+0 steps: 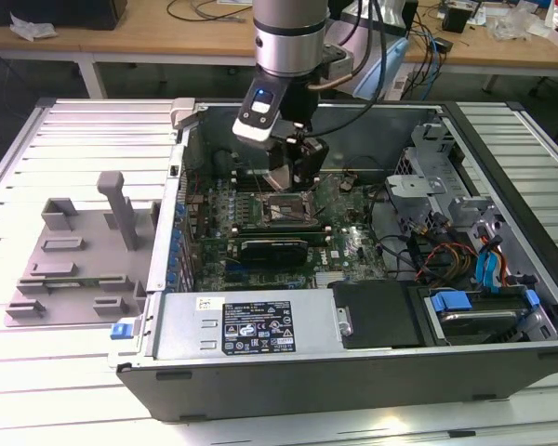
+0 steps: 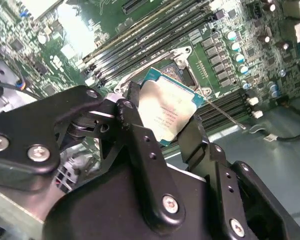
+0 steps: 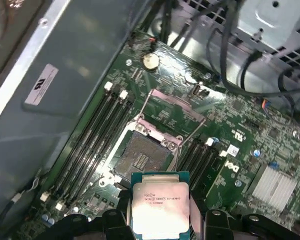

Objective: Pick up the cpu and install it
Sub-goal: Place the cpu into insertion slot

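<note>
The end effector (image 2: pixel 161 120) is clamping the cpu (image 3: pixel 160 202) by two opposite edges and is hanging inside the open computer case (image 1: pixel 353 386), over the green circuit board (image 3: pixel 225 115). The bare socket (image 3: pixel 142 157) is lying below the chip and just beyond its leading edge, with its bracket (image 3: pixel 171 97) flipped up; I'd say they aren't touching. The chip is showing flat and square, silver-topped with a teal rim.
</note>
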`<action>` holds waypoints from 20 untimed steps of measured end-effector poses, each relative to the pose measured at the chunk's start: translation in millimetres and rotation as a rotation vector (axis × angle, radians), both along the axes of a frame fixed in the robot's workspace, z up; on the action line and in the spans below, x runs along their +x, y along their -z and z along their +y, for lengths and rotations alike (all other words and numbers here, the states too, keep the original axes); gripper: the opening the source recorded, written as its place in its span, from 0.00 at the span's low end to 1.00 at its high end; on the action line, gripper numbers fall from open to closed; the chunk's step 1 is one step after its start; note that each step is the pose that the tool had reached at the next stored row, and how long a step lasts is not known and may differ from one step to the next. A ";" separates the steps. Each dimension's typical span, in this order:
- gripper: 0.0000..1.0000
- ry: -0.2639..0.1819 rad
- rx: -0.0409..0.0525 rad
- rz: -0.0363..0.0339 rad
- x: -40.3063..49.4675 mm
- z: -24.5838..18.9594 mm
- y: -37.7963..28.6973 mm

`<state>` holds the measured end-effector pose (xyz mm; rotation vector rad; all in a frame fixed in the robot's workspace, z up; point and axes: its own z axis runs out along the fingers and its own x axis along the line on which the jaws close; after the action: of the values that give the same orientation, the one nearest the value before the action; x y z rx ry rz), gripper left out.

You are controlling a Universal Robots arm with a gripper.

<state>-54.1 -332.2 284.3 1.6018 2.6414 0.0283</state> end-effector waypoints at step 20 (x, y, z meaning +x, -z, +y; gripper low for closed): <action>0.55 0.447 0.0007 -0.0027 0.1 3.0 12.6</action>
<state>-54.0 -329.2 271.7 2.1437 2.2179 0.0127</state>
